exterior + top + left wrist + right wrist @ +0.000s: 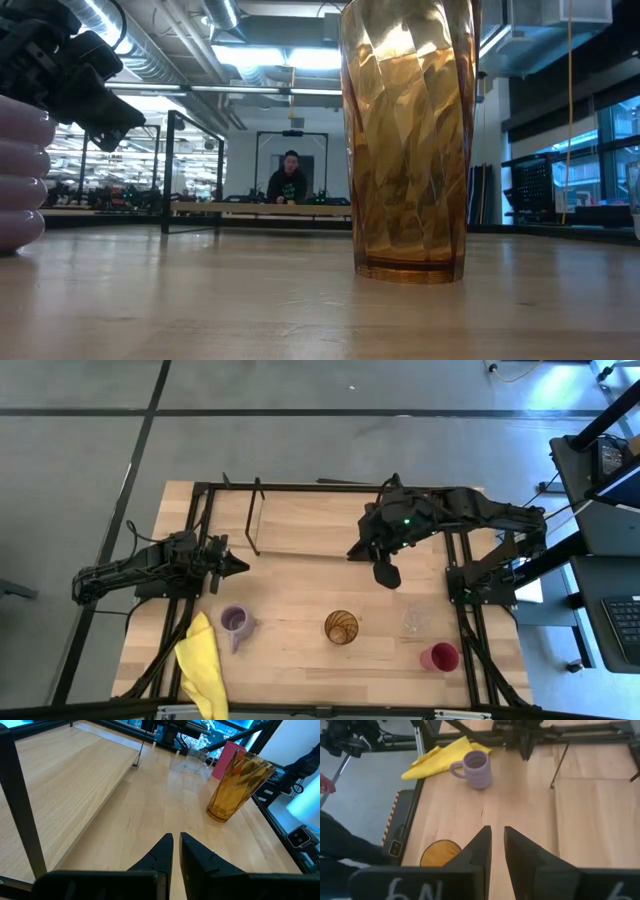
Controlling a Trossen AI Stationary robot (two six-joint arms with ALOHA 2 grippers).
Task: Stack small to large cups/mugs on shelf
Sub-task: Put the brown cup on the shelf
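The four cups stand upright near the table's near edge: purple mug (pixel 236 622) (pixel 475 769), amber tumbler (pixel 341 627) (pixel 235 787) (pixel 405 140), clear glass (pixel 415 620) (pixel 192 762) and red cup (pixel 440 657) (pixel 225 757). The shelf (pixel 310 520) (pixel 65 785) stands toward the far edge, a wooden board in thin black rods. My left gripper (pixel 235 565) (pixel 176 840) hovers shut at the shelf's left end, beyond the mug. My right gripper (pixel 385 573) (pixel 497 835) hovers slightly open off the shelf's right near corner, between shelf and tumbler. Neither holds anything.
A yellow cloth (pixel 205 665) (pixel 440 757) lies at the near left corner beside the mug. A black frame (pixel 465 575) runs around the table. Bare wood lies between the shelf and the row of cups. A person (pixel 288 180) sits far off in the room.
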